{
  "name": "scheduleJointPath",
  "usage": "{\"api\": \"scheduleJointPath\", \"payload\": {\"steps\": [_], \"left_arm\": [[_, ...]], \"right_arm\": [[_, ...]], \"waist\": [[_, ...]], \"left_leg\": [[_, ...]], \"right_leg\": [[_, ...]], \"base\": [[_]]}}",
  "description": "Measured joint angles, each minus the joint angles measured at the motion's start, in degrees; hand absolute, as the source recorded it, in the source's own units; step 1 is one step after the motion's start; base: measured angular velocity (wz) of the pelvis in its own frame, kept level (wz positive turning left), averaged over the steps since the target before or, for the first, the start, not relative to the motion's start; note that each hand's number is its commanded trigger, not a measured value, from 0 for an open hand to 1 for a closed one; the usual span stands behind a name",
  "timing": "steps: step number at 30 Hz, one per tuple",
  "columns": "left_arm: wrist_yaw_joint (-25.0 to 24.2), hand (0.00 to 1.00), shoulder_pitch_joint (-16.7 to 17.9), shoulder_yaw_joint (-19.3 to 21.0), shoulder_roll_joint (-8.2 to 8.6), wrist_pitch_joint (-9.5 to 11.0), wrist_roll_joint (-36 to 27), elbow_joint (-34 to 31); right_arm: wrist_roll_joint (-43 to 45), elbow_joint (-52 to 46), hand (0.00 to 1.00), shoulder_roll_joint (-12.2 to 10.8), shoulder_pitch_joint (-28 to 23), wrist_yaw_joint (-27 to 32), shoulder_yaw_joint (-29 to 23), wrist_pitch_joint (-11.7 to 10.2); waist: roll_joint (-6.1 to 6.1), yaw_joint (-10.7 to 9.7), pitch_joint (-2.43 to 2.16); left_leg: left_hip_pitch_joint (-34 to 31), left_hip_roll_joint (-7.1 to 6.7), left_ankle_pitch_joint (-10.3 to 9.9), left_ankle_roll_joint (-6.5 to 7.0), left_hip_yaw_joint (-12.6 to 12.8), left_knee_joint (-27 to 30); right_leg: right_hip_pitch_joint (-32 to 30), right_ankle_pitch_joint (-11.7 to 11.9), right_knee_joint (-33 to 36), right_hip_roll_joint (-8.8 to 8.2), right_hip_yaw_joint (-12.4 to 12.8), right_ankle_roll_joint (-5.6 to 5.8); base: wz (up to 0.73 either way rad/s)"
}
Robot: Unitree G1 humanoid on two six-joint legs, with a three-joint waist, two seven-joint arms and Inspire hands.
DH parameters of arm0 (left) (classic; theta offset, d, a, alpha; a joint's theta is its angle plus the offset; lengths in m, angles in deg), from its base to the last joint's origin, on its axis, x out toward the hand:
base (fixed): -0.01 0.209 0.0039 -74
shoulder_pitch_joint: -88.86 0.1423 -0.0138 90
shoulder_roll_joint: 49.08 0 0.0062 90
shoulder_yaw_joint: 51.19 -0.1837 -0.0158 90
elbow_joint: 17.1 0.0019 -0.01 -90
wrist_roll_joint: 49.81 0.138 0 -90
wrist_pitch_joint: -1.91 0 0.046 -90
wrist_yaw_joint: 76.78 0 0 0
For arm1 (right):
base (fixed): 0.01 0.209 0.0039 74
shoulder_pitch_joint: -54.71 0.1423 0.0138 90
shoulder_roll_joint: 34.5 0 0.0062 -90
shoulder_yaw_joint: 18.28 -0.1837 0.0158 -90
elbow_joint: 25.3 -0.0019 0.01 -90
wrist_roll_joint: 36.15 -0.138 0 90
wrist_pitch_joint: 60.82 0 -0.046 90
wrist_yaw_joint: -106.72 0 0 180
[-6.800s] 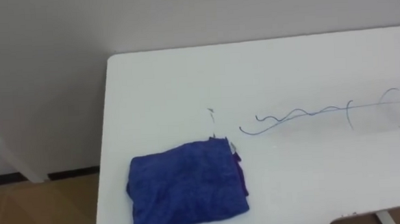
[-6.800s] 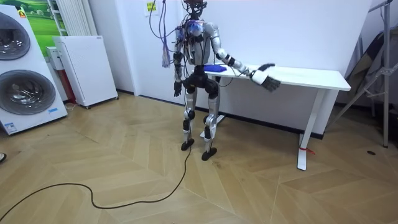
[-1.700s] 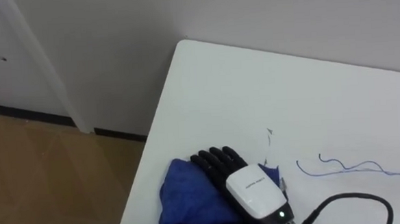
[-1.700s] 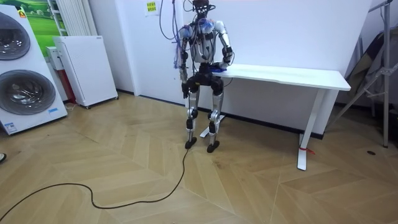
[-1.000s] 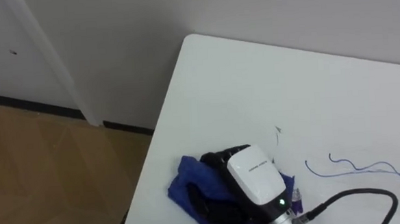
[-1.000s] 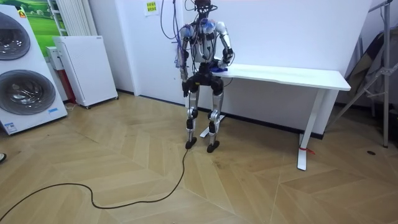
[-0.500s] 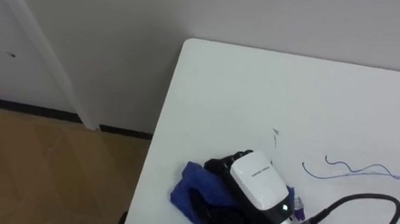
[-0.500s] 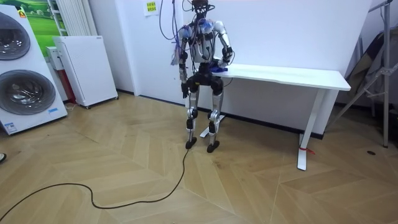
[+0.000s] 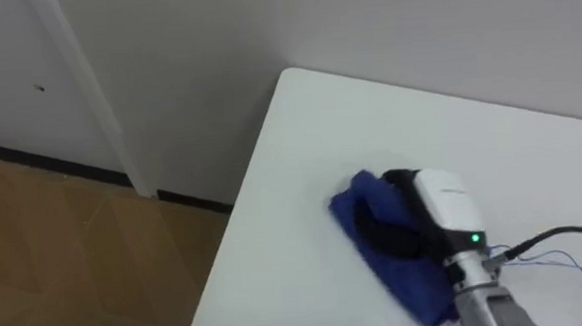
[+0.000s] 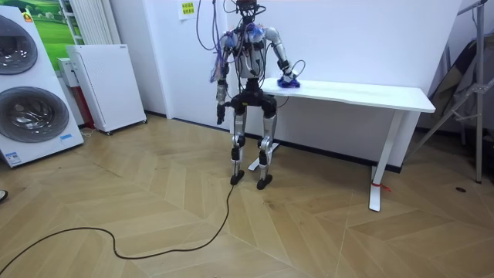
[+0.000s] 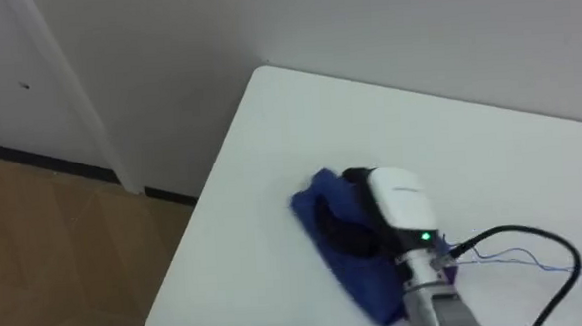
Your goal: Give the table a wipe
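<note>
A crumpled blue cloth (image 9: 375, 233) lies on the white table (image 9: 300, 152), a little in from its left end. My right hand (image 9: 428, 211) rests on top of it, white back upward, dark fingers (image 9: 395, 239) curled into the folds. Thin blue pen scribbles (image 9: 560, 259) mark the tabletop just right of the hand. In the room view I stand at the table's (image 10: 370, 93) left end, right hand (image 10: 287, 79) stretched out over the cloth. My left hand (image 10: 219, 116) hangs by my hip.
The table's back edge runs along a white wall (image 9: 384, 28). Past the table's left edge lies wooden floor (image 9: 66, 255). A washing machine (image 10: 31, 85) and a low white cabinet (image 10: 104, 85) stand far off on the room view's left.
My right hand has slid the cloth away from the near edge, further onto the table, with the arm reaching out. The fingers have curled tighter into the cloth.
</note>
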Motion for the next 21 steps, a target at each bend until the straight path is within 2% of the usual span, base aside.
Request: {"api": "scheduleJointPath", "payload": {"steps": [3, 5, 7, 8, 10, 11, 12, 14, 18, 21], "left_arm": [[-0.6, 0.0, 2.1, 0.7, -0.1, -1.8, 1.3, 0.0], [-1.4, 0.0, 3.4, 0.9, -0.09, -2.8, 1.7, -0.8], [-2.1, 0.0, 4.1, 2.0, -0.09, -2.9, 1.7, -2.3], [-2.3, 0.0, 4.3, 2.6, -0.16, -2.8, 1.7, -3.5], [-2.5, 0.0, 4.9, 3.5, -0.23, -2.7, 1.7, -3.9], [-2.5, 0.0, 4.9, 3.6, -0.32, -2.7, 1.7, -4.0], [-2.5, 0.0, 5.0, 3.9, -0.46, -2.7, 1.7, -4.4], [-2.4, 0.0, 5.2, 4.7, -0.77, -2.5, 1.7, -5.0], [-1.7, 0.0, 5.8, 5.1, -0.99, -2.3, 1.9, -6.6], [-1.8, 0.0, 6.1, 6.3, -0.96, -2.3, 5.0, -7.1]], "right_arm": [[-3.0, 4.0, 1.0, 0.8, 0.6, 0.8, -3.6, 0.1], [-5.4, 4.5, 1.0, 0.8, -0.2, 0.9, -4.3, 0.2], [-5.8, 4.3, 1.0, 0.9, -1.8, 0.9, -6.0, -0.1], [-5.7, 4.5, 1.0, 1.0, -3.1, 1.1, -7.5, -0.5], [-5.4, 5.0, 1.0, 1.4, -4.6, 1.4, -9.2, -0.8], [-5.4, 5.3, 1.0, 1.6, -4.9, 1.6, -9.5, -0.8], [-5.4, 6.4, 1.0, 1.8, -5.5, 2.3, -10.0, -1.1], [-5.7, 8.1, 1.0, 1.8, -7.3, 3.2, -11.5, -1.6], [-5.8, 10.3, 1.0, 1.8, -10.2, 6.0, -14.9, -2.2], [-5.8, 10.7, 1.0, 1.8, -11.8, 7.7, -16.1, -2.4]], "waist": [[0.47, -0.5, 0.33], [0.63, -1.2, 0.28], [0.64, -2.1, 0.3], [0.44, -2.5, 0.13], [0.68, -3.0, 0.28], [0.48, -3.1, 0.17], [0.73, -3.2, 0.34], [0.33, -3.4, -0.03], [0.18, -4.2, -0.15], [0.2, -4.5, -0.26]], "left_leg": [[0.4, 0.05, 0.0, 0.01, -0.1, 0.0], [1.0, -0.08, 0.0, 0.01, -0.1, 0.0], [0.9, -0.29, 0.0, 0.01, -0.1, 0.3], [1.0, -0.46, 0.0, 0.02, 0.0, 0.6], [2.0, -0.68, 0.0, 0.02, 0.2, 0.6], [2.2, -0.75, 0.0, 0.02, 0.2, 0.6], [2.7, -0.82, 0.0, 0.02, 0.3, 0.6], [3.3, -0.94, 0.0, 0.03, 0.5, 0.6], [3.7, -1.11, -0.4, 0.7, 0.4, 0.6], [3.8, -1.17, -0.5, 0.93, 0.7, 0.6]], "right_leg": [[0.8, 0.0, -0.1, -0.11, -0.9, 0.05], [1.4, -0.5, -0.1, -0.27, -1.1, 0.21], [1.7, -1.0, -0.1, -0.9, -2.0, 0.26], [2.2, -1.3, 0.0, -1.02, -2.5, 0.37], [3.3, -1.6, 0.0, -1.08, -2.5, 0.6], [3.5, -1.7, 0.0, -1.14, -2.4, 0.68], [4.0, -1.7, -0.1, -1.21, -2.4, 0.72], [4.4, -1.9, -0.1, -1.37, -2.4, 0.91], [5.0, -2.2, 0.3, -1.56, -2.4, 1.21], [5.0, -2.4, 0.9, -1.7, -2.2, 1.34]], "base": [[0.13], [0.12], [0.31], [0.33], [0.13], [0.0], [0.0], [0.03], [0.03], [-0.03]]}}
